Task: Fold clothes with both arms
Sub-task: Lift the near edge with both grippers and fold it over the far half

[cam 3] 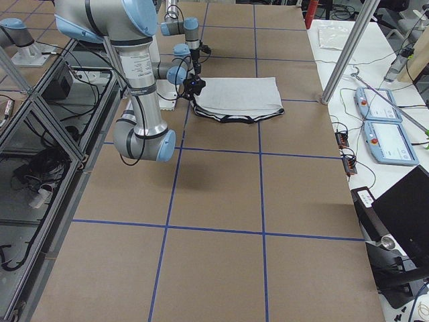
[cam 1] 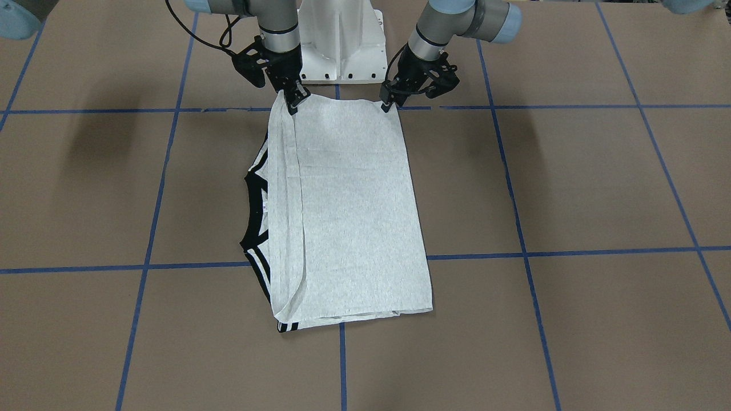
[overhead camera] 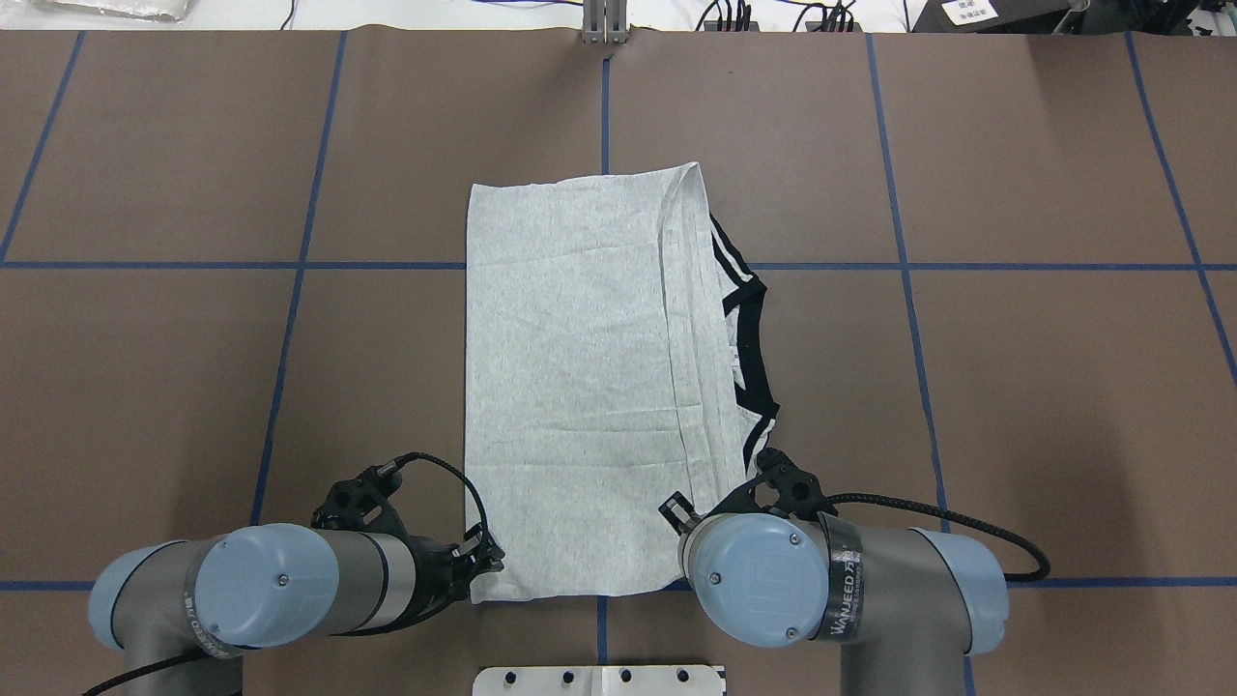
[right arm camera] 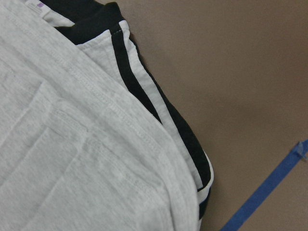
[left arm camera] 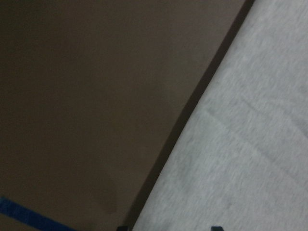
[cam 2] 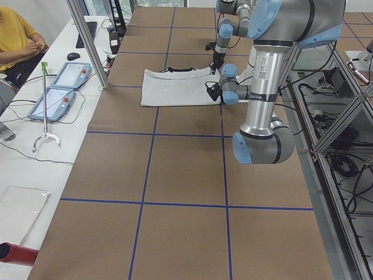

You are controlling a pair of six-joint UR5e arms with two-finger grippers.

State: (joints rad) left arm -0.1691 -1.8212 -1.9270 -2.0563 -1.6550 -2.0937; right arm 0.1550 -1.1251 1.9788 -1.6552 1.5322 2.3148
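Note:
The grey T-shirt (cam 1: 354, 217) (overhead camera: 570, 387) lies folded flat in a tall rectangle on the brown table. Its black collar (overhead camera: 749, 329) and striped shoulder (right arm camera: 139, 96) stick out along one long side. Both arms are down at the shirt's edge nearest the robot. My left gripper (cam 1: 390, 104) (overhead camera: 488, 565) stands at one near corner. In the left wrist view its two fingertips (left arm camera: 214, 227) are apart, straddling the cloth's edge (left arm camera: 250, 144), so it is open. My right gripper (cam 1: 294, 103) sits on the other near corner by the striped sleeve and pinches the cloth. The print is hidden.
The white pedestal base (cam 1: 342, 51) stands just behind the shirt's near edge. Blue tape lines (overhead camera: 300, 266) grid the table. A side table with two teach pendants (cam 2: 61, 87) and a seated person (cam 2: 14, 41) lies beyond the far edge.

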